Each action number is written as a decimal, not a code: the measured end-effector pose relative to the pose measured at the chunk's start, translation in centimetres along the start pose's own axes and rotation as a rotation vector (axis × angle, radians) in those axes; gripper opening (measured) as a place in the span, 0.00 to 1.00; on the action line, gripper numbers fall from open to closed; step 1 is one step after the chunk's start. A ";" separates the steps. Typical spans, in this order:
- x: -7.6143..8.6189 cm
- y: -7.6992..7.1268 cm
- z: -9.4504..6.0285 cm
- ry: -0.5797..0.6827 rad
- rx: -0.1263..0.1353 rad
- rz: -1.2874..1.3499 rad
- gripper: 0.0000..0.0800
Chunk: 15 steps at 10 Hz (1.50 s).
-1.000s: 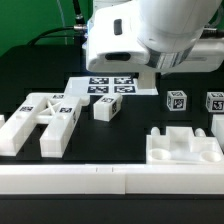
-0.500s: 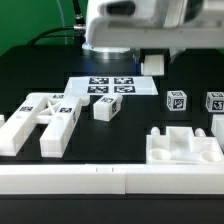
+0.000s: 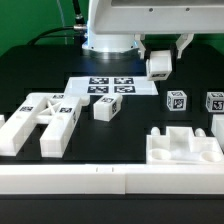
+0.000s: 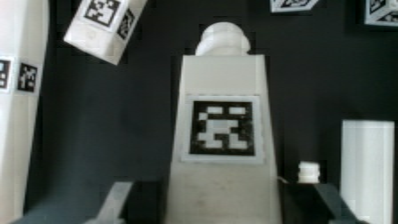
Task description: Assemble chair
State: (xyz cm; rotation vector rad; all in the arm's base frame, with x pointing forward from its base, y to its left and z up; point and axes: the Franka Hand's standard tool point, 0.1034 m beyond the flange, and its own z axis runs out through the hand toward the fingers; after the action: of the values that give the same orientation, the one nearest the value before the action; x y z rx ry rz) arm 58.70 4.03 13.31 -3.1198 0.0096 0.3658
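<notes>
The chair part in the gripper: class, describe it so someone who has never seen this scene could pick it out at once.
Start at the marker board on the far side of the black table; beside its end on the exterior view's right hangs the gripper. Clamped in it is a white chair leg with a square tag, the only chair part off the table.

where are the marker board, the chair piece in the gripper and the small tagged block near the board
marker board (image 3: pixel 79 86), exterior view, bare white part beside its tags
held chair piece (image 4: pixel 221 125), wrist view, the tag on its face
small tagged block (image 3: pixel 105 109), exterior view, its front face
</notes>
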 end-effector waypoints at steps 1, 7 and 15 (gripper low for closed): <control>0.7 -0.5 -0.7 0.072 0.003 -0.006 0.37; 3.9 -1.7 -2.7 0.474 0.024 -0.016 0.37; 8.6 -3.2 -3.5 0.572 0.017 -0.082 0.37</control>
State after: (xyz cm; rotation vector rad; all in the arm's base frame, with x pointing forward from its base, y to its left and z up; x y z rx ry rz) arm 67.90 7.21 14.74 -3.0705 -0.1133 -0.5249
